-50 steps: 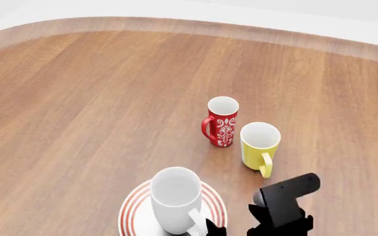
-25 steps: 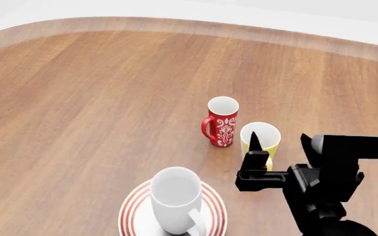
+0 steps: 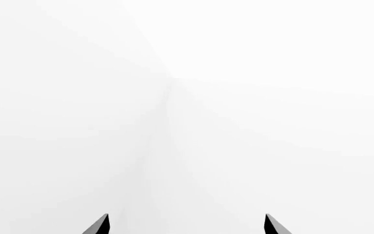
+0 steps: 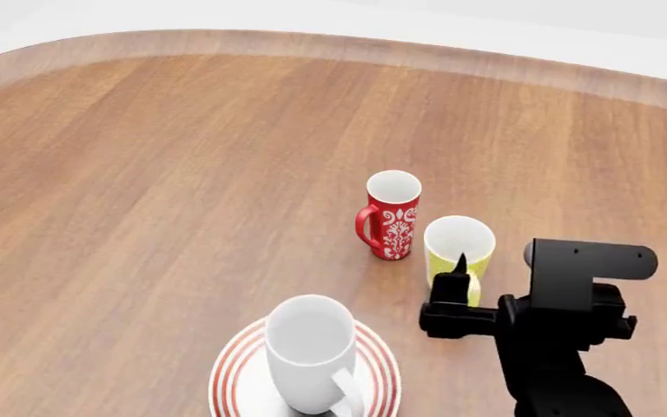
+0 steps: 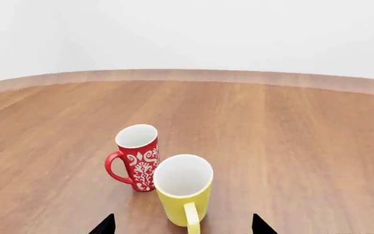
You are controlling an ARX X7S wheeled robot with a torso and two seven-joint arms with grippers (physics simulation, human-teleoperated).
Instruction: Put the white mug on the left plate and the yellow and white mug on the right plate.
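On my wooden table (image 4: 136,174), walled in white, the white mug (image 4: 308,352) stands on the left plate (image 4: 236,372). My right gripper (image 5: 182,228), jaws spread, faces the yellow and white mug (image 5: 182,186) beside a red mug (image 5: 138,156). The left gripper (image 3: 185,225), open, sees only blank wall. The right arm sits lower than half a second ago.

Right wrist camera. Wooden desk (image 5: 291,141) with a curved far edge against a plain white wall. The yellow and white mug (image 5: 181,192) stands upright nearest the camera, white inside, its yellow handle turned toward the lens. The red mug (image 5: 136,157), patterned in white, stands upright just beside and behind it, handle pointing away from the yellow mug. Two dark tips of the right gripper (image 5: 183,229) show at the frame's edge, jaws spread apart, flanking the yellow mug's base.
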